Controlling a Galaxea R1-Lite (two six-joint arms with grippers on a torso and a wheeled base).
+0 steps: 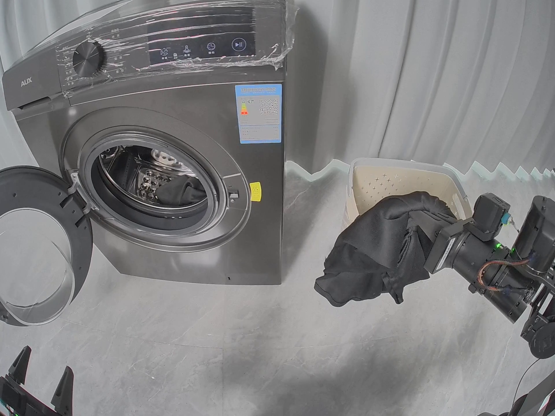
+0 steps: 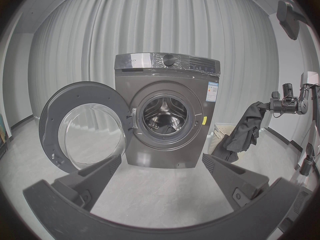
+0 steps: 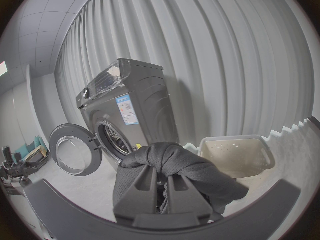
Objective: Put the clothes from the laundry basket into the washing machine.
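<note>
Closest in, the left gripper (image 1: 45, 371) is parked low over the floor (image 1: 231, 342), fingers (image 1: 62, 388) spread wide with nothing between them. Next out, the right gripper (image 3: 161, 184) has its fingers (image 3: 143, 194) pinched tight on a bunched fold of a black garment (image 1: 376, 249), and the rest of the cloth drapes down off it. The cloth hangs in the air just in front of the laundry basket (image 1: 399, 163), off to the right of the washing machine (image 1: 173, 117). From the left wrist view the lowest tail looks like it reaches down around the basket's front, can't tell if it's touching. Further back the machine's door (image 1: 34, 244) is swung fully open to the left, and there's a dark piece of clothing (image 1: 182, 192) already lying in the drum (image 1: 144, 174).

What I'd worry about: it's only a pinch on one fold, so a quick swing toward the opening could let the cloth slide out onto the floor. The dangling tail could also hook the basket rim and drag it along, or catch on the rim of the opening and end up half in, half out. Coming in too low would cause that last one
</note>
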